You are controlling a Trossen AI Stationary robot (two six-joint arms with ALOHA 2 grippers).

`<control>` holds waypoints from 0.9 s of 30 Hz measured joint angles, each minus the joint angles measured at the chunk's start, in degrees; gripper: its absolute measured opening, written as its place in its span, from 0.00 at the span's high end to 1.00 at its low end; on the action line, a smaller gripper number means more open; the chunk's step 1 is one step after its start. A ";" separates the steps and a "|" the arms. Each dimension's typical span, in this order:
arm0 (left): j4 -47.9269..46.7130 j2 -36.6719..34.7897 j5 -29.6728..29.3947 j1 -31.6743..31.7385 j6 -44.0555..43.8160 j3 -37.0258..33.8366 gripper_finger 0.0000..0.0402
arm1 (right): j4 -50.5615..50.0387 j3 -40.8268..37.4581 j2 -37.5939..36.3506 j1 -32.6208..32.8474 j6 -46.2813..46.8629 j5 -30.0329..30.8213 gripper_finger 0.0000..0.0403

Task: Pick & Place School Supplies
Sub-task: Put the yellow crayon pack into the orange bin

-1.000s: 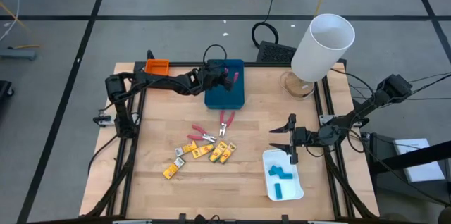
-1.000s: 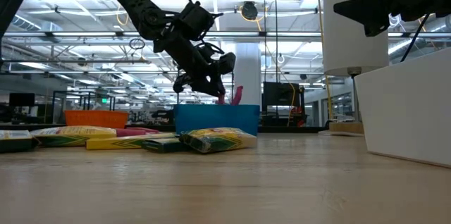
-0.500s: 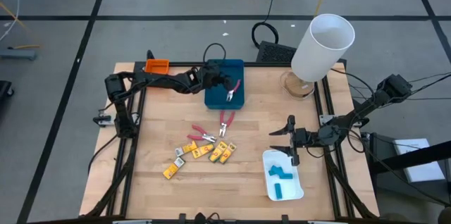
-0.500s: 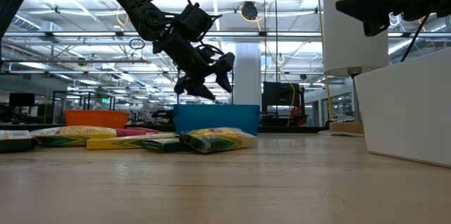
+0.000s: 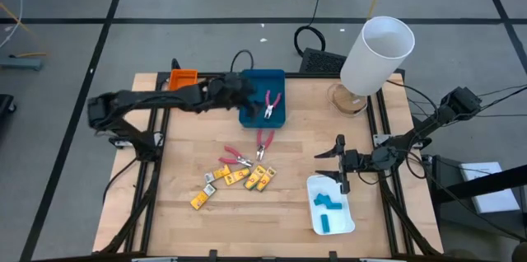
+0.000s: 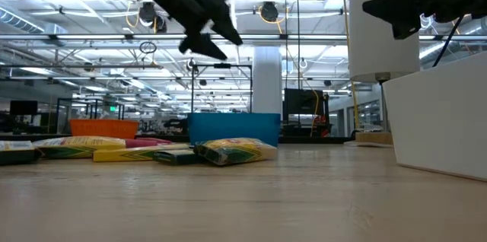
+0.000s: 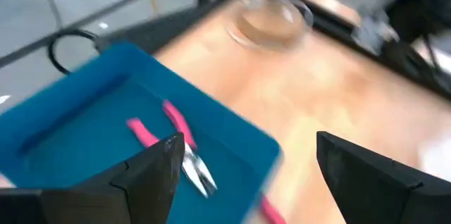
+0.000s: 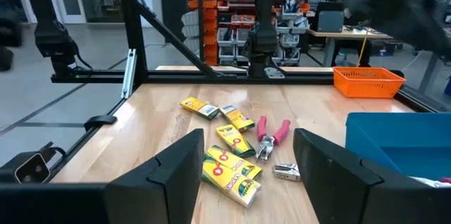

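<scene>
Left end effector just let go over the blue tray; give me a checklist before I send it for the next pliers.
1. Left end effector open and empty: ok.
2. Pink-handled pliers lying inside the blue rectangular tray: ok.
3. Two more pink-handled pliers lie loose on the wooden table: ok.
4. Yellow rectangular packs crowding the lower pliers: yes.
5. Right end effector parked open by the white tray, clear of the path: ok.
</scene>
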 joint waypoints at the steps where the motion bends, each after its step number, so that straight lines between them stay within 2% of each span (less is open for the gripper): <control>1: -2.73 -1.47 0.27 -1.23 0.19 0.00 0.19 | 0.03 0.00 0.01 0.00 0.00 0.02 0.48; 4: -10.87 -4.36 0.33 -5.65 0.25 0.00 0.19 | 0.06 0.00 0.00 0.00 -0.01 0.05 0.48; 9: -22.02 -4.08 0.46 -14.42 0.22 0.00 0.19 | 0.23 0.00 0.01 0.00 0.00 0.07 0.48; 17: -28.24 -0.24 -2.27 -25.03 0.60 0.00 0.19 | 0.83 0.00 -0.01 0.00 0.00 0.10 0.48; 22: -32.44 2.44 -7.51 -28.64 4.57 -0.02 0.19 | 0.93 0.00 -0.01 0.00 0.00 0.10 0.48; 27: -35.45 6.04 -10.13 -30.30 -0.42 -0.02 0.19 | 0.90 0.00 0.01 0.00 0.34 0.10 0.48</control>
